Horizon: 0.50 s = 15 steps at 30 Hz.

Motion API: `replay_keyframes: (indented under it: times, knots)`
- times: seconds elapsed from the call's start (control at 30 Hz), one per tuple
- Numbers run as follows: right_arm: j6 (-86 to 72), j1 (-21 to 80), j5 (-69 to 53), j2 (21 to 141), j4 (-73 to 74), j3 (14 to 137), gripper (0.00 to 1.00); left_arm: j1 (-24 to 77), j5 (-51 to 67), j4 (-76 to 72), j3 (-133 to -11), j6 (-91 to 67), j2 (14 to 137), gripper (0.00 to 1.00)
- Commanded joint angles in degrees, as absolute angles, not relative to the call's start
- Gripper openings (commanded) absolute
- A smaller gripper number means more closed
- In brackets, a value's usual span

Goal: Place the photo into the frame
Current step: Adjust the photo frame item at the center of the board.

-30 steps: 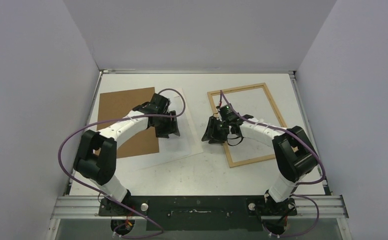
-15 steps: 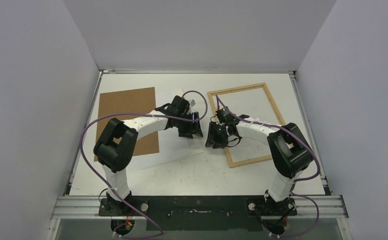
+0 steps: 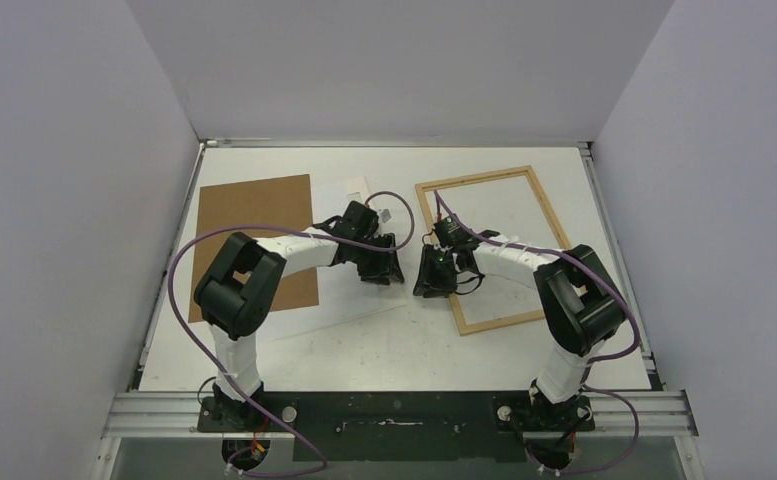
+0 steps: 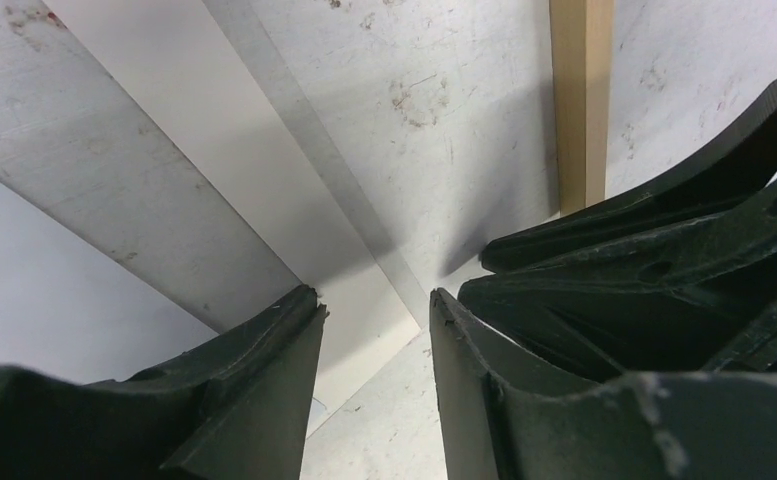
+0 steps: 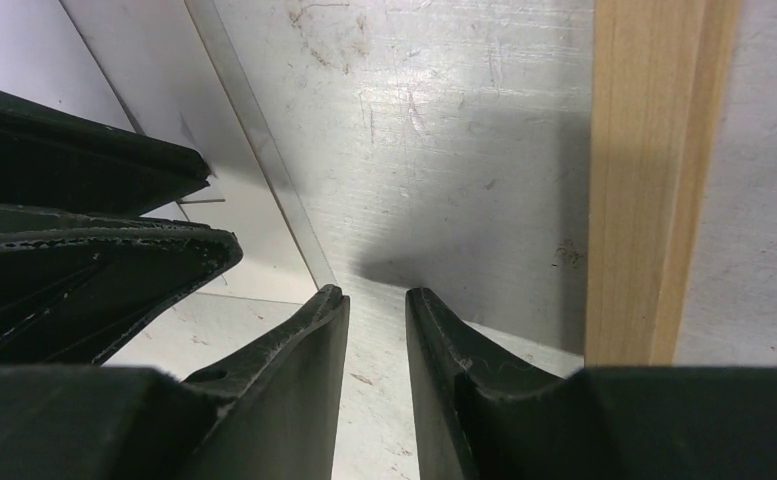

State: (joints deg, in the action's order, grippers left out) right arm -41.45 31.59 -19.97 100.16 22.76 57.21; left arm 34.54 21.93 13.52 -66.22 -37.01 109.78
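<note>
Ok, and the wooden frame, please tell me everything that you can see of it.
The frame is a rectangle of thin strips of light, natural-looking wood, with nothing inside it: the bare table shows through. It lies flat on the right half of the table, turned a little askew. The right arm crosses above its near left part. The right end effector hangs just beside its left strip, open, over the table and not on the wood.

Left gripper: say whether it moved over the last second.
Yes. The left gripper moved right, away from the brown panel, toward the frame.
</note>
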Motion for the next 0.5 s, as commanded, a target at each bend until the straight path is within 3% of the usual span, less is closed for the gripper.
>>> replay_keyframes:
  times: [0.0, 0.47]
  knots:
    - [-41.0, 31.9, -17.8, 101.3, 24.2, 56.3, 0.30, 34.8, 19.1, 20.0, -64.0, -33.7, 108.9, 0.43]
    - [-35.7, 35.2, -14.0, 103.3, 27.0, 59.6, 0.33, 34.7, 10.9, 33.8, -56.5, -31.7, 99.8, 0.36]
